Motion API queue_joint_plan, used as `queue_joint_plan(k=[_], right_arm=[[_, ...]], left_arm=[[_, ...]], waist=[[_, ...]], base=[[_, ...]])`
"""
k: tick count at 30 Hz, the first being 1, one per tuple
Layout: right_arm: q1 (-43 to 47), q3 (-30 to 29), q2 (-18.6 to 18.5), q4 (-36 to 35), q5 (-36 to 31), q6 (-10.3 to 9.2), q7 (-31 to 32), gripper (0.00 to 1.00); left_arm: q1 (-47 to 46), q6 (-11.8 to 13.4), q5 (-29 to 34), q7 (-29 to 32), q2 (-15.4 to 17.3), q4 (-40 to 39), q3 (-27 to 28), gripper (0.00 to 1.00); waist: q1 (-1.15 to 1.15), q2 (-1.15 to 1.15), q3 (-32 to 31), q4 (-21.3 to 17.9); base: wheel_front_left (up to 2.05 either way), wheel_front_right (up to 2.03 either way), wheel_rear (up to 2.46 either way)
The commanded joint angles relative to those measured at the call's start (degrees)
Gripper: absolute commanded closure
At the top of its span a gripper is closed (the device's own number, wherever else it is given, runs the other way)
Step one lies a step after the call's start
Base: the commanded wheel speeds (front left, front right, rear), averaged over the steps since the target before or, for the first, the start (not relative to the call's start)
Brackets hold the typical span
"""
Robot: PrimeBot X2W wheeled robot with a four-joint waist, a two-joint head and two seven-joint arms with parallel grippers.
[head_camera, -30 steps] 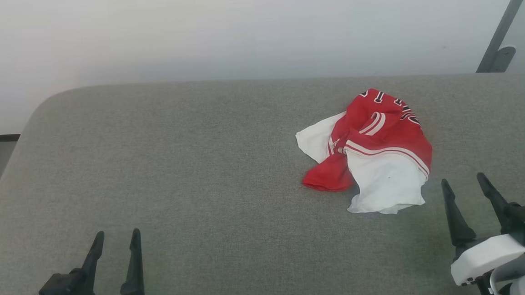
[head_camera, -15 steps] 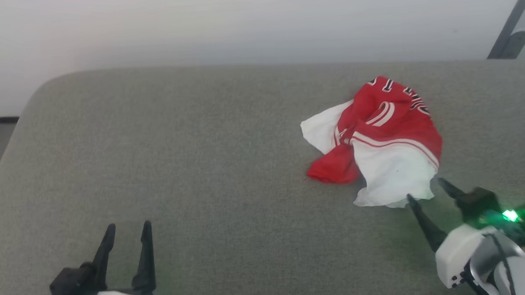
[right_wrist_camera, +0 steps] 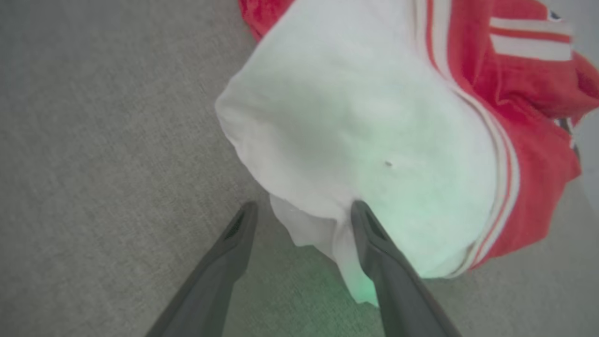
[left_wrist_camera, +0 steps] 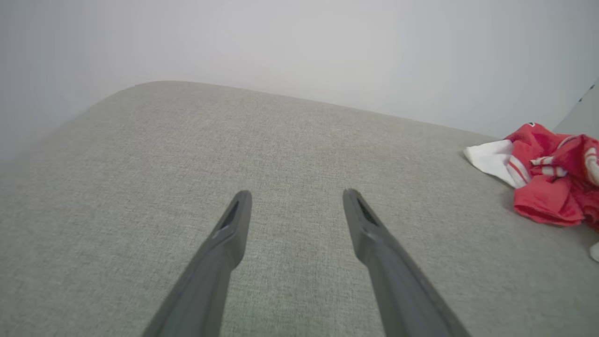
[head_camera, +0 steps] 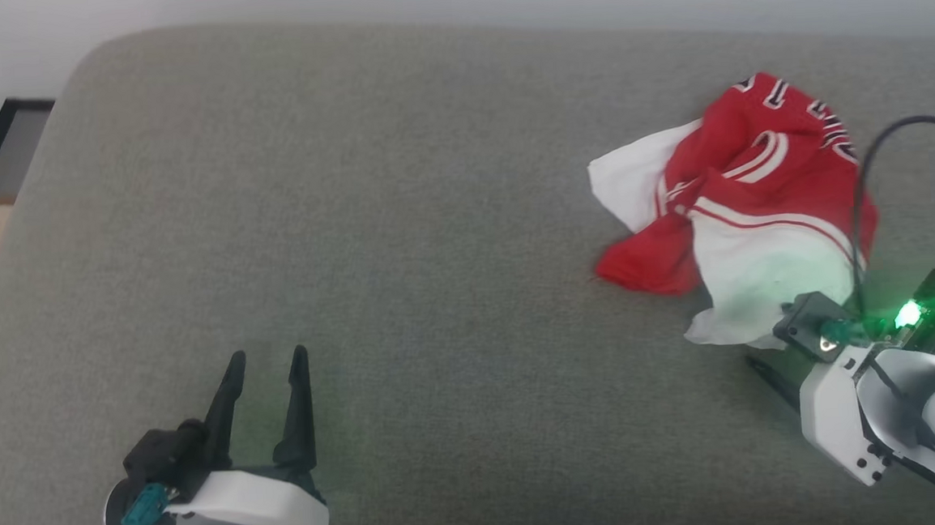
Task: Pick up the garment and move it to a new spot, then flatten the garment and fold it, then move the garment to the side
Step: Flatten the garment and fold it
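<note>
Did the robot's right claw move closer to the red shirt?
Yes. The right gripper went left and down toward the jersey, which lies as before on the grey cushion. Its open fingers now straddle the white sleeve's edge.

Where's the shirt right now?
The shirt lies crumpled on the cushion, far right in the head view, the open right tool at its near white edge.

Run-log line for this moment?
phase: pre-grasp | right gripper: open, at crumpled garment's white edge | left gripper: open, away from garment
</note>
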Motion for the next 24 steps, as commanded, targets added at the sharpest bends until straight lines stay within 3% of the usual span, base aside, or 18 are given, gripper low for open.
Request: queue_joint_plan(k=[1, 3, 4, 6, 7, 12, 19, 24], right_arm=[[-0.56, 0.74, -0.27, -0.17, 0.25, 0.01, 0.39, 0.0], [-1.97, 3.36, -1.31, 0.0, 1.01, 0.01, 1.42, 0.0], [-2.52, 4.57, -1.58, 0.19, 1.48, 0.01, 1.9, 0.05], [-3.4, 6.74, -2.15, 0.59, 2.28, 0.01, 2.74, 0.65], [-3.96, 7.81, -2.37, 0.6, 2.87, 0.01, 2.97, 1.0], [-6.7, 7.74, -3.49, 0.98, 4.36, -0.01, 0.76, 1.0], [-3.41, -3.14, -10.22, 2.21, 6.12, 0.0, -2.05, 1.0], [-0.64, -13.98, -12.02, 6.82, 7.2, 0.0, -4.44, 1.0]], left_arm=[[-0.69, -0.06, -0.42, -0.28, -0.05, 0.02, 0.05, 0.0], [-1.3, -0.1, -0.54, -0.28, -0.27, 0.18, -0.03, 0.0], [-1.59, -0.12, -0.66, -0.28, -0.36, 0.19, 0.03, 0.0], [-2.04, -0.14, -0.85, -0.28, -0.5, 0.25, -0.07, 0.0], [-2.13, -0.15, -0.92, -0.28, -0.54, 0.31, -0.11, 0.0], [-2.97, -0.16, -1.2, -0.28, -0.66, 0.21, 0.37, 0.0], [-3.53, -0.17, -0.67, -0.28, -0.69, -0.88, 0.74, 0.0], [-4.5, -0.18, -0.33, -0.28, -0.22, -1.15, 0.2, 0.0]], waist=[[0.0, 0.0, 1.0, 0.77], [0.0, 0.0, 1.65, 1.06], [0.0, 0.0, 1.91, 1.1], [0.0, 0.0, 2.32, 1.16], [0.0, 0.0, 2.48, 1.11], [0.0, 0.0, 2.96, -0.38], [0.0, 0.0, 4.03, -4.74], [0.0, 0.0, 5.21, -7.1]], base=[[0.0, 0.0, 0.0], [0.0, 0.0, 0.0], [0.0, 0.0, 0.0], [0.0, 0.0, 0.0], [0.0, 0.0, 0.0], [0.0, 0.0, 0.0], [0.0, 0.0, 0.0], [0.0, 0.0, 0.0]])
